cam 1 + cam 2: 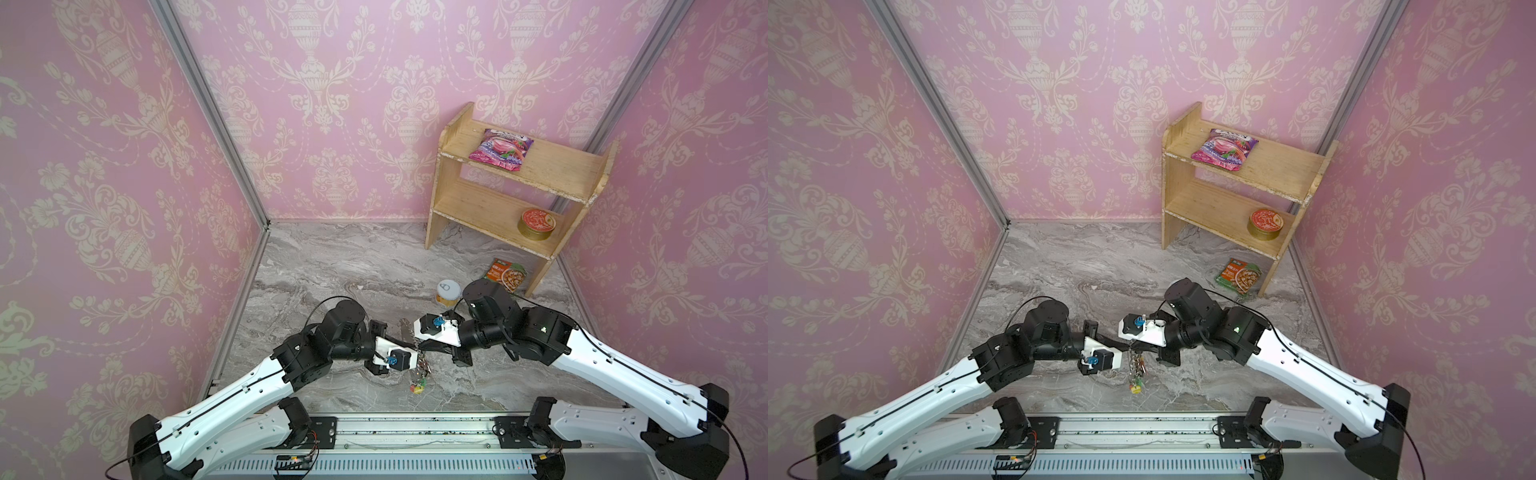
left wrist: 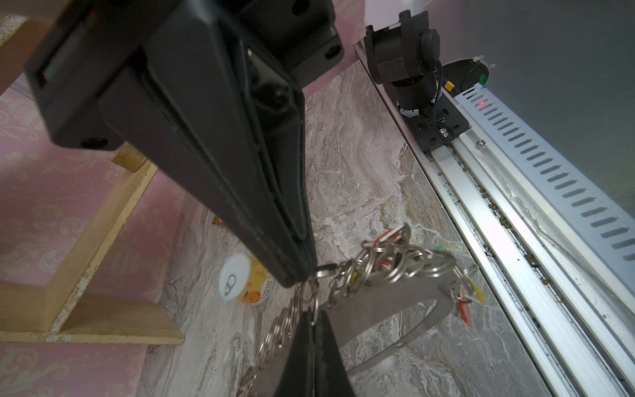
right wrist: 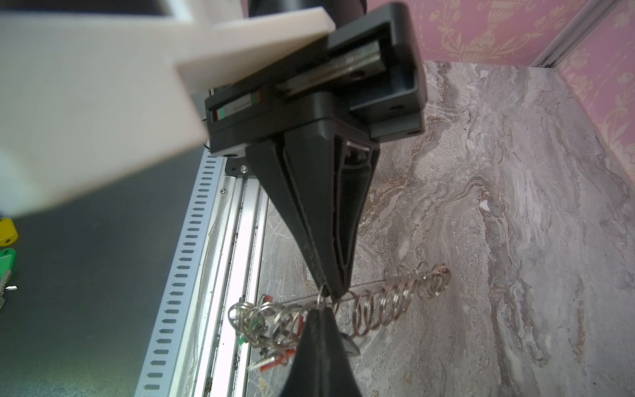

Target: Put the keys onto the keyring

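The keyring [image 1: 420, 368] hangs in mid-air between both arms over the marble floor. It is a flat silvery loop [image 2: 395, 302] strung with a chain of small rings [image 3: 395, 304]. Red [image 2: 464, 311], yellow and green tags [image 1: 1133, 388] dangle under it. My left gripper [image 1: 415, 344] [image 2: 312, 319] is shut on one small ring. My right gripper [image 1: 422, 345] [image 3: 321, 309] is shut on a ring right beside it, tip to tip with the left. Both grippers show in both top views [image 1: 1128, 343] [image 1: 1136, 341]. The keys show only in part.
A wooden shelf [image 1: 519, 187] stands at the back right with a snack bag [image 1: 500, 154] and a round tin [image 1: 536, 224]. A packet [image 1: 505, 276] and a small can [image 1: 448, 291] [image 2: 244, 282] lie on the floor behind the right arm. The metal rail [image 1: 415, 428] runs along the front.
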